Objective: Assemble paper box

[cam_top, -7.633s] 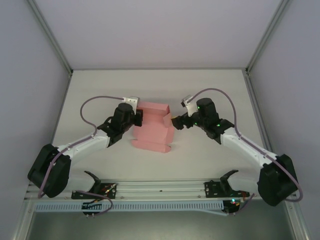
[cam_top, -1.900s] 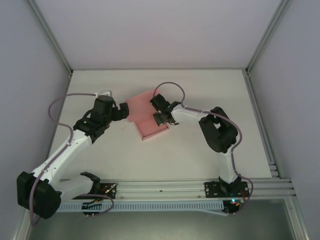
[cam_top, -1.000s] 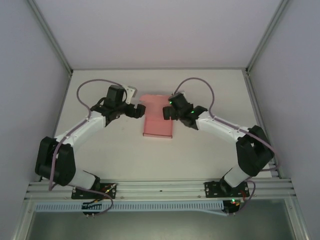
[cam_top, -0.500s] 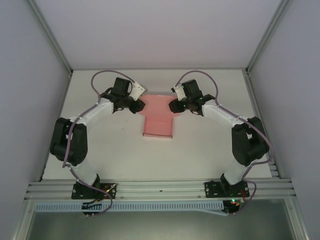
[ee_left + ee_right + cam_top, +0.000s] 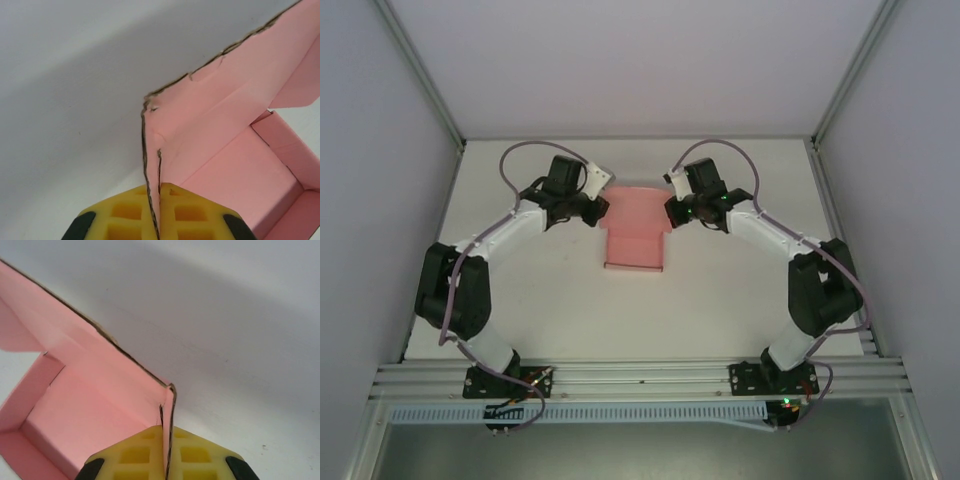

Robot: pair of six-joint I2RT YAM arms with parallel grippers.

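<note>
The pink paper box lies mid-table as a shallow open tray, with its lid panel raised at the far end. My left gripper is shut on the lid's left side flap; its yellow fingertips pinch the folded pink edge. My right gripper is shut on the lid's right side flap, whose folded edge runs between the yellow fingertips. The tray's inside shows below the lid in both wrist views.
The white table is bounded by a metal frame post at the back left and back right. Grey walls stand on both sides. A rail with the arm bases runs along the near edge.
Over the earlier frames both arms swung to the box's far end and closed on the lid's side flaps. In the last half second the box shifted slightly toward the back.
</note>
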